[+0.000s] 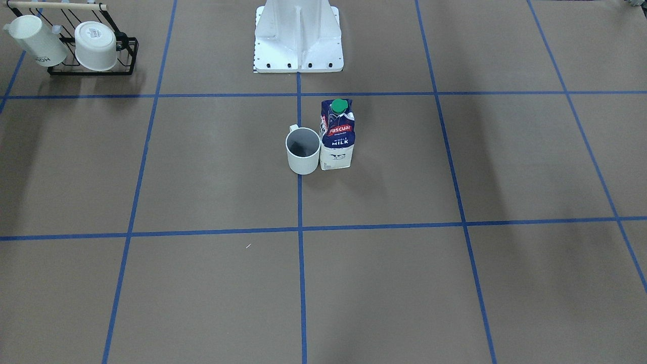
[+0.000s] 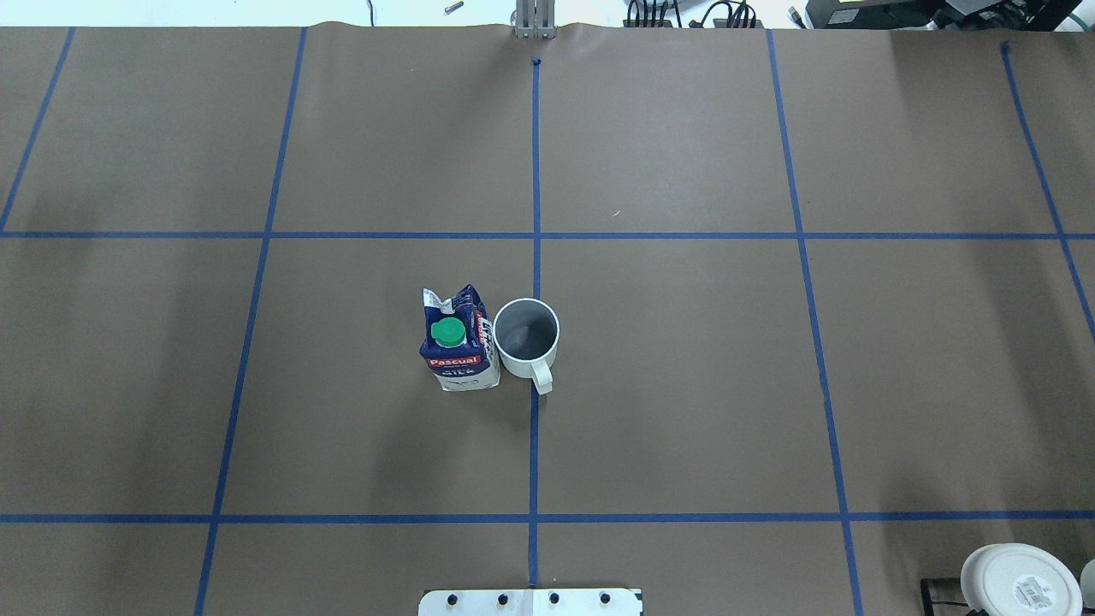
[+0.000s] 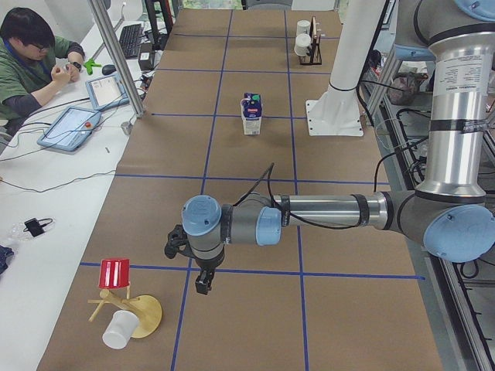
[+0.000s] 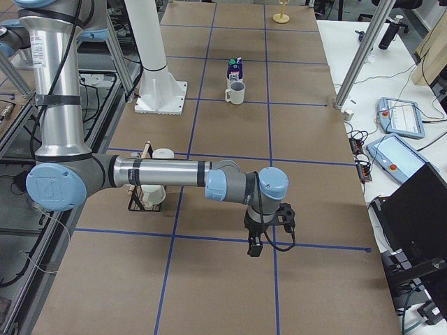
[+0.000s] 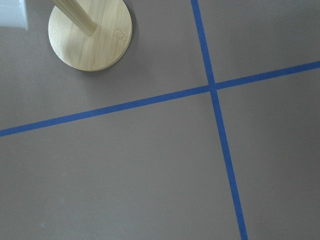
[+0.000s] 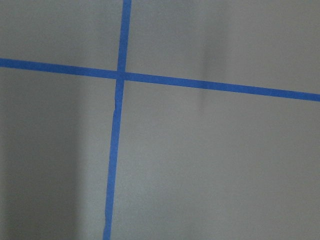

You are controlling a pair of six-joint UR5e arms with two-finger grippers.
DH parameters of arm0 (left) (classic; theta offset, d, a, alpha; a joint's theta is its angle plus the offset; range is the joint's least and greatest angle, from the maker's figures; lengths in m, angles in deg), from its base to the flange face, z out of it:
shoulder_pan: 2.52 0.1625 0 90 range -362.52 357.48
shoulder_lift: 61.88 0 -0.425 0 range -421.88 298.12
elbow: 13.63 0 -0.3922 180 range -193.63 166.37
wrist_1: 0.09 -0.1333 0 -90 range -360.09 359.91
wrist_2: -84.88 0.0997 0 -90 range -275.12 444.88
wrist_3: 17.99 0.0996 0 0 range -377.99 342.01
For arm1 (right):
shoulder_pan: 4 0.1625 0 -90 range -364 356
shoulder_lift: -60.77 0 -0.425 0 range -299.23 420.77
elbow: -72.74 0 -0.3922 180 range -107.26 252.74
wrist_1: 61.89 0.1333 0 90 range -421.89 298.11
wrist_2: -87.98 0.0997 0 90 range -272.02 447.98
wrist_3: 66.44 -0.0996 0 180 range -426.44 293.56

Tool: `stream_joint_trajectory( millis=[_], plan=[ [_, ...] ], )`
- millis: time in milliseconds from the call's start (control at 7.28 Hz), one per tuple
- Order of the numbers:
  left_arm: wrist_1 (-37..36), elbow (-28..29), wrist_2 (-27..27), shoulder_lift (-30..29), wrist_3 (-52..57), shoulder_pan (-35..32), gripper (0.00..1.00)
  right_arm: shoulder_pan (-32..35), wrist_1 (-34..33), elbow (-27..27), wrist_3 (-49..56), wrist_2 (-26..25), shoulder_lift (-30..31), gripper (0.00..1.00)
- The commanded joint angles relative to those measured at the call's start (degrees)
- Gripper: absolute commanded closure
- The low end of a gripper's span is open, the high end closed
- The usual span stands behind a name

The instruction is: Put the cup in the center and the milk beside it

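The plain white cup (image 1: 303,151) stands upright on the middle blue tape line (image 1: 299,202) of the brown surface, handle toward the robot base. It also shows in the overhead view (image 2: 526,338). The blue and white milk carton (image 1: 337,136) with its green cap stands upright, touching or nearly touching the cup on the robot's left side (image 2: 458,342). My left gripper (image 3: 201,284) hangs far off at the table's left end. My right gripper (image 4: 254,249) hangs far off at the right end. Both show only in side views, so I cannot tell if they are open or shut.
A black rack (image 1: 93,65) with two other white cups stands at the robot's right. A wooden stand (image 3: 135,313) with a red cup and a white cup sits near the left gripper. The white robot base (image 1: 298,40) stands behind the cup. An operator (image 3: 31,54) sits at a side desk.
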Motion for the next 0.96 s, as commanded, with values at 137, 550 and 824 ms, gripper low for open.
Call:
stream_joint_trajectory(
  millis=[137,550,824],
  plan=[
    [0.05,-0.67,0.00,0.47,0.00,-0.03,0.02,0.00,0.00,-0.37,0.17,0.18,0.00,0.00],
    [0.05,-1.64,0.00,0.55,0.09,-0.03,0.02,0.00,0.09,-0.45,0.26,2.55,-0.09,0.00],
    [0.05,-1.73,0.00,0.47,0.09,-0.03,0.02,0.00,0.09,-0.45,0.26,2.64,-0.09,0.00]
  ],
)
